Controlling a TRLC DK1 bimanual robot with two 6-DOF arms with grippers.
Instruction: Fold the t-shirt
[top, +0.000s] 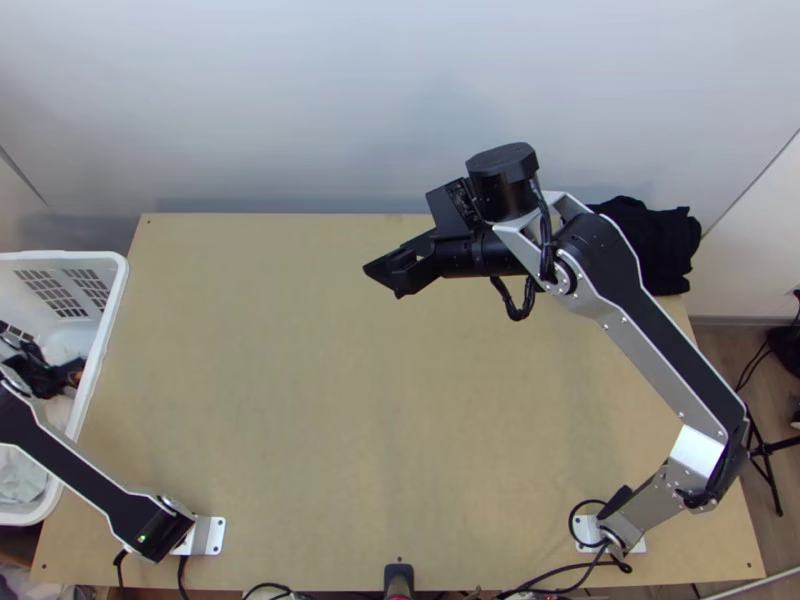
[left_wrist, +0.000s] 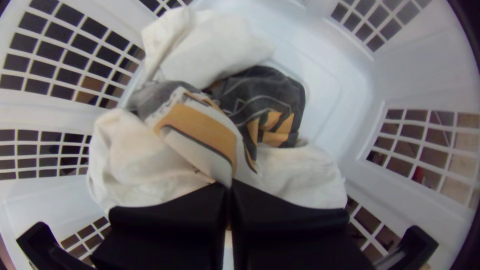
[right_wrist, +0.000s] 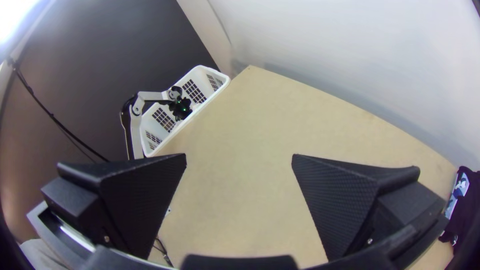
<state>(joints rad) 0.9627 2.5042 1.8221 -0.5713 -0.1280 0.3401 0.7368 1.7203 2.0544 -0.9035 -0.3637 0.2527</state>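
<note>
Item: we are seeing a white cloth with an orange-and-grey print (left_wrist: 200, 132), presumably the t-shirt, lying bunched among other garments in the white plastic laundry basket (top: 112, 310), beside the left edge of the light wooden worktop (top: 300, 350).

Item: we are reading the black two-fingered left end effector (left_wrist: 230, 186) as clamped on a raised ridge of that cloth, the bulk lying below and ahead of its tips.

Item: we are finding no long axis in the bunched cloth.

Item: we are counting the matching right end effector (right_wrist: 239, 157) as farther, its fingers wide apart above the worktop.

Item: we are judging that the left arm is needing to lift clear of the rim, then carry rightward.
</note>
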